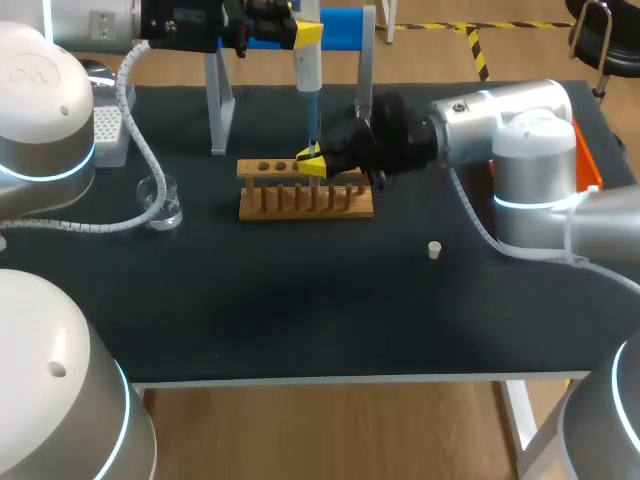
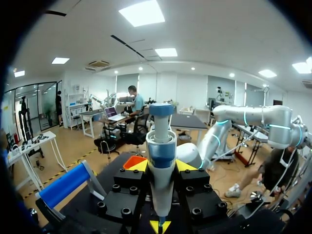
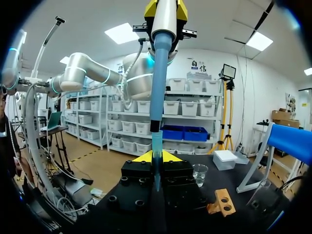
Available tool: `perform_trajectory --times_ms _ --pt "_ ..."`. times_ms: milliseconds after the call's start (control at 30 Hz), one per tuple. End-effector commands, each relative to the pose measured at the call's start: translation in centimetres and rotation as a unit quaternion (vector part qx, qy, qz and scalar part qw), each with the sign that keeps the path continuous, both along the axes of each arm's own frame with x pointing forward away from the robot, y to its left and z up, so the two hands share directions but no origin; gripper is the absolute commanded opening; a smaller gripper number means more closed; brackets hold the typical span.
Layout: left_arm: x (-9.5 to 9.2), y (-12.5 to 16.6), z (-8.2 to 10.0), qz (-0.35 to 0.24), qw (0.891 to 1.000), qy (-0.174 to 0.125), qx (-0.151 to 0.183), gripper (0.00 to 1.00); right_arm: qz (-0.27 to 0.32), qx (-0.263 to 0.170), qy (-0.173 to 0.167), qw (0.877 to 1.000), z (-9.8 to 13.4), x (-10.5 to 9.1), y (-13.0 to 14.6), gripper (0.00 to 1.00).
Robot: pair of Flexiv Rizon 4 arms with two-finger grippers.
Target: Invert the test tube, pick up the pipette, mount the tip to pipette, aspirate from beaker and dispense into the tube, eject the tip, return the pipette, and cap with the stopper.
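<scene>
Dark table is holding the beaker (image 1: pixel 160 200) off on the left, and my left gripper (image 1: pixel 300 30) is clamping the pipette (image 1: pixel 308 70) upright, its tip pointing down over the wooden rack (image 1: pixel 305 203). Right gripper (image 1: pixel 312 163) is pinching the test tube (image 3: pixel 156 175) at the rack's top, right under that tip, while the stopper (image 1: pixel 434 249) is lying alone further right

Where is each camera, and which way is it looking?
Head view: above and behind, looking down on the table; left gripper and right gripper both show.
Left wrist view: on the left arm, looking along the left gripper holding the pipette; right arm beyond.
Right wrist view: on the right arm, looking past the right gripper at rack and beaker.
All three share the pipette.
</scene>
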State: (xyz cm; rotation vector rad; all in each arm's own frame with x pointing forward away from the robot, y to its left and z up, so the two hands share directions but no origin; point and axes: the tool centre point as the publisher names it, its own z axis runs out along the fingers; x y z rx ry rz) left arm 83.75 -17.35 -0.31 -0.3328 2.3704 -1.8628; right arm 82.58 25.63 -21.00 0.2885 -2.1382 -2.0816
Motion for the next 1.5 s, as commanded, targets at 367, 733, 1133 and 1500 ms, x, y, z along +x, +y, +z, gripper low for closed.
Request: perform_trajectory --times_ms 367,733,1133,1500 --pt "0.04 0.04 -0.13 -0.001 1.000 0.000 0.001 0.00 -0.003 -0.004 -0.001 1.000 0.22 -0.04 -0.14 0.00" --pt "0.04 0.04 -0.13 -0.001 1.000 0.000 0.001 0.00 -0.014 -0.004 -0.006 1.000 0.64 0.66 -0.79 0.00" --pt "0.04 0.04 -0.13 -0.001 1.000 0.000 0.001 0.00 -0.008 -0.005 -0.005 1.000 0.50 0.34 -0.48 0.00" --pt "0.04 0.04 -0.13 -0.001 1.000 0.000 0.001 0.00 -0.002 -0.009 -0.001 1.000 0.11 0.01 0.10 0.00"
